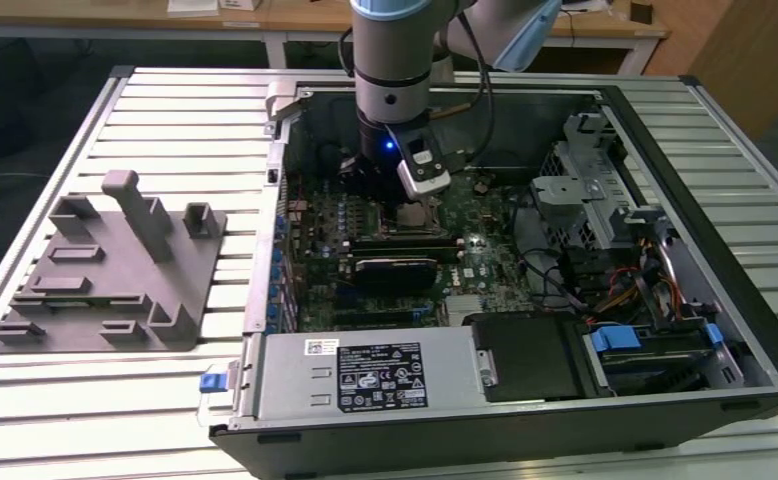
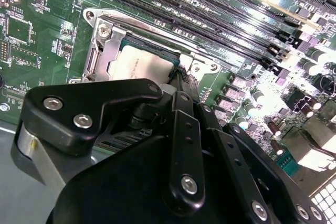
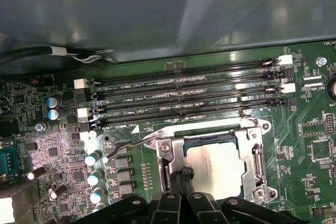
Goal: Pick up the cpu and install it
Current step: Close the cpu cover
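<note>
Work centres on the motherboard [image 1: 489, 255] inside the open computer case [image 1: 743, 300], which lies on its side in the middle of the exterior view so that the board faces up toward the arm. The cpu [image 3: 215, 167] lies flat and square inside the socket frame [image 3: 255, 153], just beside the memory slots [image 3: 184, 98], and by the look of it is seated. The gripper [image 3: 184, 174] reaches straight down from the upper middle of the exterior view. Its tips are drawn together with nothing visible between them, and they meet the frame at the cpu's edge. I judge this narrow point suits that tight spot. The grey fixture block [image 1: 109, 270] sits at the exterior view's left, well apart.
</note>
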`<move>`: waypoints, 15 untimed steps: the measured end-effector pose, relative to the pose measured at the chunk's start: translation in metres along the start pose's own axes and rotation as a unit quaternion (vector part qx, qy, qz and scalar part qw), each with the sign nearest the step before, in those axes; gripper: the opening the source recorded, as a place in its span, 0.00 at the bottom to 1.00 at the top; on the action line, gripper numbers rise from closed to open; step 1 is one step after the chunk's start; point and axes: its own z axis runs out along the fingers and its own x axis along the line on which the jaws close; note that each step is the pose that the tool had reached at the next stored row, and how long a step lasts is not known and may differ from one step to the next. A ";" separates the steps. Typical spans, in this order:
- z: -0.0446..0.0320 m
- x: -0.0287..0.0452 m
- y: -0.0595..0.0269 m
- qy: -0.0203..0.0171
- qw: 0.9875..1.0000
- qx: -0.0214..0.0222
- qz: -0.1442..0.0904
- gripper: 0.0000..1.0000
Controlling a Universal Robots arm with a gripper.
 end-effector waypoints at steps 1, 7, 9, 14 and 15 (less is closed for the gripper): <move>-0.0004 0.0000 -0.0001 0.000 1.000 0.000 0.000 0.11; -0.0018 0.0006 -0.0001 0.000 1.000 0.000 0.000 0.11; -0.0018 0.0010 -0.0002 0.000 1.000 0.000 0.000 0.11; -0.0015 0.0012 0.0003 0.000 1.000 0.000 0.000 0.11; -0.0014 0.0012 0.0005 0.000 1.000 0.000 0.000 0.11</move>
